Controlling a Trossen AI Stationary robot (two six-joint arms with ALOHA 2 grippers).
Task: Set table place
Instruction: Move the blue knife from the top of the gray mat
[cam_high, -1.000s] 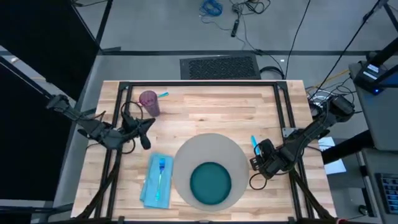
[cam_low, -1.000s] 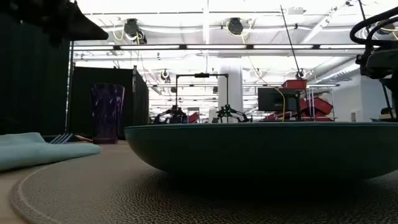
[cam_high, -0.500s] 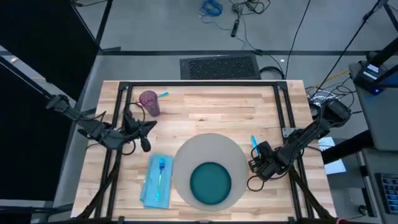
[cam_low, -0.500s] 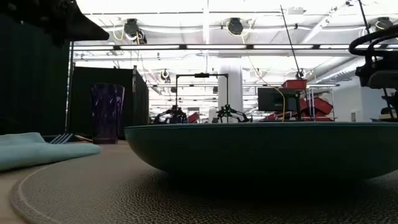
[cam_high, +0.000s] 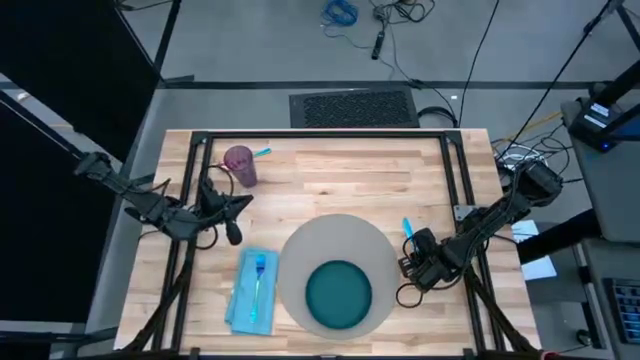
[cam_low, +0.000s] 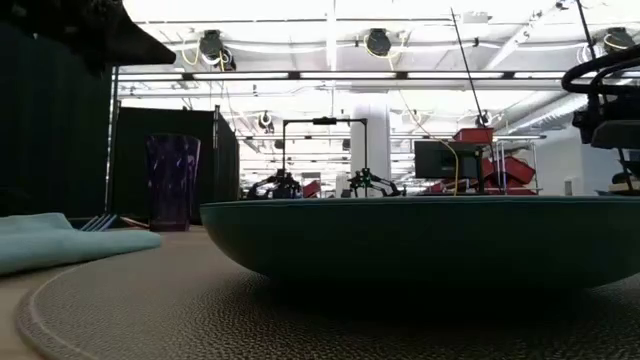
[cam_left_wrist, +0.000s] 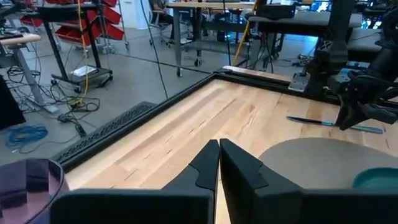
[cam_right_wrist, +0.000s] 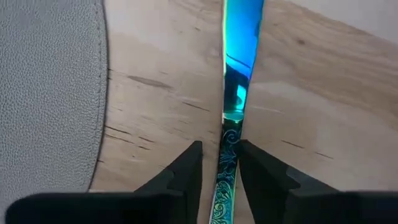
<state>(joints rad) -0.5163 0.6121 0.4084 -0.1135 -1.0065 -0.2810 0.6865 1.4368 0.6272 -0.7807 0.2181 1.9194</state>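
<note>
The grey round place (cam_high: 335, 270) lies toward the near edge of the table (cam_high: 330, 175), a little right of its middle; being round, it has no long axis and points nowhere. One dark teal plate (cam_high: 338, 296) sits on its near half. Left of the place, one light blue napkin (cam_high: 251, 290) lies with its long side running near to far, and one blue fork (cam_high: 259, 278) rests on it, lined up the same way. Just off the place's right rim, the right gripper (cam_high: 411, 252) hangs low with its fingers (cam_right_wrist: 186, 167) open around the ornate handle of one blue knife (cam_right_wrist: 239, 56), whose blade runs from the gripper toward the far edge, beside the place's rim without touching it. Compared with a second ago, this gripper has crept slightly nearer the place; everything else lies unchanged. Farther left of the place, the left gripper (cam_high: 237, 205) waits over bare wood, its fingers pressed together and gripping nothing. Beyond it, far-left of the place, stands one purple cup (cam_high: 240, 165).
</note>
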